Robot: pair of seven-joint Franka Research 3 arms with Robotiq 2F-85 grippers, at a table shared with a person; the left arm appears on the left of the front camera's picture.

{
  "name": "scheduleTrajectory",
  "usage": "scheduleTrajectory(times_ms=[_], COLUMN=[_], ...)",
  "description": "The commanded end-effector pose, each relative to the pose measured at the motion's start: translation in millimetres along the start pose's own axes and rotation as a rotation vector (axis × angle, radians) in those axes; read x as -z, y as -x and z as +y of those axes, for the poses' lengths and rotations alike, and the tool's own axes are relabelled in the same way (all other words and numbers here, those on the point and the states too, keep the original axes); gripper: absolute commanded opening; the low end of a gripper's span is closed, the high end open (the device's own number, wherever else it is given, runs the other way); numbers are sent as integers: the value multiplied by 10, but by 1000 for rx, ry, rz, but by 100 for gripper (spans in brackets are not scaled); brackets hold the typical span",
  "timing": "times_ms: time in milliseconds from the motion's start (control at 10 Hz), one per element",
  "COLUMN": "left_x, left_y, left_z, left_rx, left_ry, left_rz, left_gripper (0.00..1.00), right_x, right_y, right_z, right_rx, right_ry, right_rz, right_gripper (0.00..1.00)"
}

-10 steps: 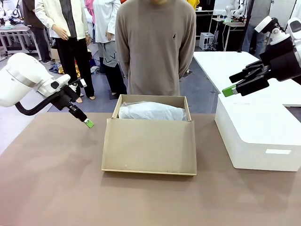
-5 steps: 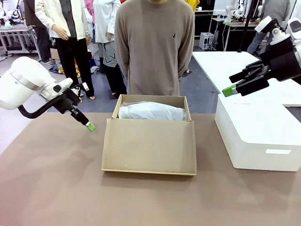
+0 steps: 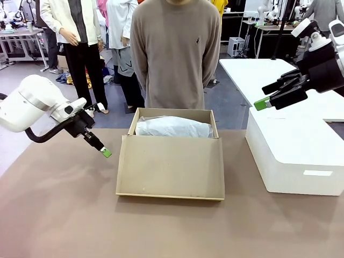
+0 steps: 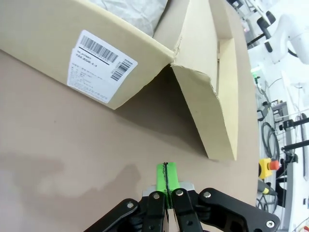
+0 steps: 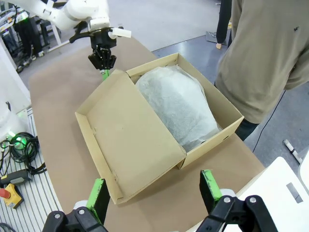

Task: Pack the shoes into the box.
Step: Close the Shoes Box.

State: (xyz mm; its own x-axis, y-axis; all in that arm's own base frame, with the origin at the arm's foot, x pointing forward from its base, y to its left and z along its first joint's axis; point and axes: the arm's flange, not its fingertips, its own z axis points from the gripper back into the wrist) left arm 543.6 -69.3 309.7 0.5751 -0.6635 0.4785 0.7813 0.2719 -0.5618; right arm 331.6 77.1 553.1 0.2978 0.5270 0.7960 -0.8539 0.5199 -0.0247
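Your left gripper (image 3: 106, 153) has its green pads pressed together with nothing between them, tip low just beside the box's (image 3: 171, 161) left front corner, near the hinged flap lid (image 3: 170, 166) that hangs open toward you. Looks like the step is closing that flap: get the closed tip under or behind the lid's side edge, push up and over in one slow arc, and don't shove the whole box sideways, since cardboard slides easily on this brown table (image 3: 64, 215). Your right gripper (image 3: 269, 97) hangs above the white block (image 3: 293, 156), jaws spread apart and empty, well away from the box; it could brace the far wall if the box skids. Inside the box: a mound of white tissue paper (image 3: 173, 128) fills the tray. The shoes are presumably wrapped under it, can't confirm. A person (image 3: 177, 54) stands behind the box.
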Motion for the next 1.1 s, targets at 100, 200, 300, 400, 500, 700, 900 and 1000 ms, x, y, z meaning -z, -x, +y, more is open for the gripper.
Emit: scheduleTrajectory(times_ms=[100, 200, 300, 400, 500, 700, 900, 1000], left_x=[188, 229, 268, 305, 327, 395, 457, 484], left_y=[22, 36, 45, 56, 64, 49, 33, 21], left_z=[19, 29, 40, 48, 54, 65, 78, 80], left_rx=[33, 36, 37, 37, 35, 41, 42, 42], left_ry=[39, 49, 59, 64, 67, 85, 102, 112], left_rz=[-32, -38, -48, -54, -53, -63, -62, -62], left_gripper=[0, 0, 0, 0, 0, 0, 0, 0], right_x=[8, 8, 8, 8, 8, 8, 8, 8], right_y=[-4, -4, -4, -4, -4, -4, -4, -4], right_z=[-18, -18, -18, -18, -18, -18, -18, -18], right_rx=[-10, -10, -10, -10, -10, -10, -10, -10], right_ry=[-12, -12, -12, -12, -12, -12, -12, -12], right_rz=[-18, -18, -18, -18, -18, -18, -18, -18], right_gripper=[100, 100, 100, 100, 100, 100, 100, 100])
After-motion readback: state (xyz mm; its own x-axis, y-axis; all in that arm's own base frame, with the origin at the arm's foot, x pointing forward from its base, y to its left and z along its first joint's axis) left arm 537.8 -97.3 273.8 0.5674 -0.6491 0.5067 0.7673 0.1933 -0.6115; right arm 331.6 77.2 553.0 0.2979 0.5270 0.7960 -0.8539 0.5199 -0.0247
